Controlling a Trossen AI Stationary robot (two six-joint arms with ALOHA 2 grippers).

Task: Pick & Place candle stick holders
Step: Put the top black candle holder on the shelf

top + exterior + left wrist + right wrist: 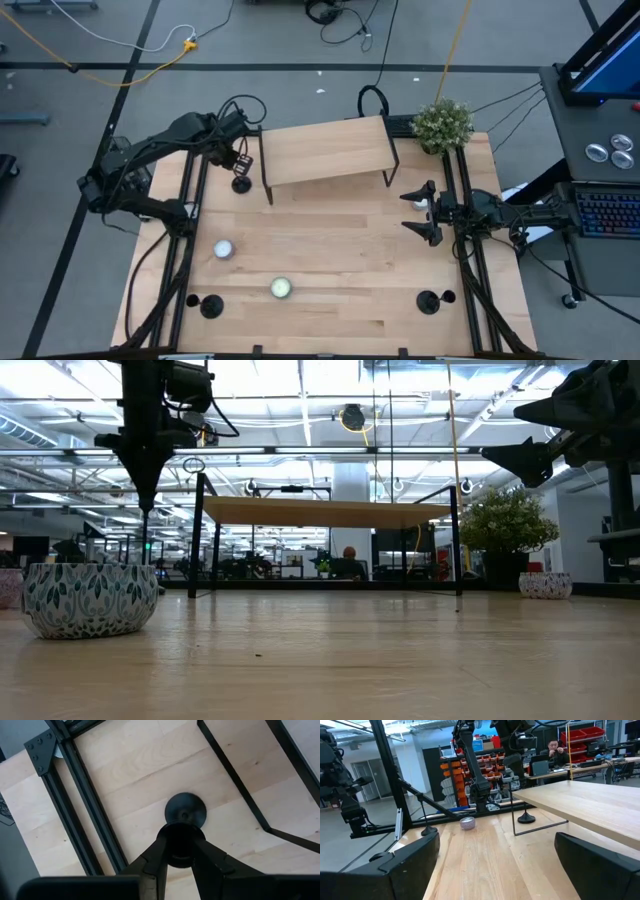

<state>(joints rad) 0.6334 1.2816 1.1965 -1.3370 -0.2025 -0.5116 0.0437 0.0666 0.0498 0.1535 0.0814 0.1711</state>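
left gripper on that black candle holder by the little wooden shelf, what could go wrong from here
The left gripper, still part open, is only at the small top cup of the black candle stick holder, so the round base may swing or slip out when lifted. The black metal leg of the raised wooden shelf stands close beside it, so a sideways move could clip it. The right gripper waits open at the table's right edge, out of the way.

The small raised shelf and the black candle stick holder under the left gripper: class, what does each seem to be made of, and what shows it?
Raised shelf: pale wooden board, matte, with visible grain; thin black legs, probably metal rod.
Black candle stick holder: dark, smooth, faintly glossy round base with a thin stem, likely painted metal, though plastic cannot be ruled out. The left gripper is still part open at its top.
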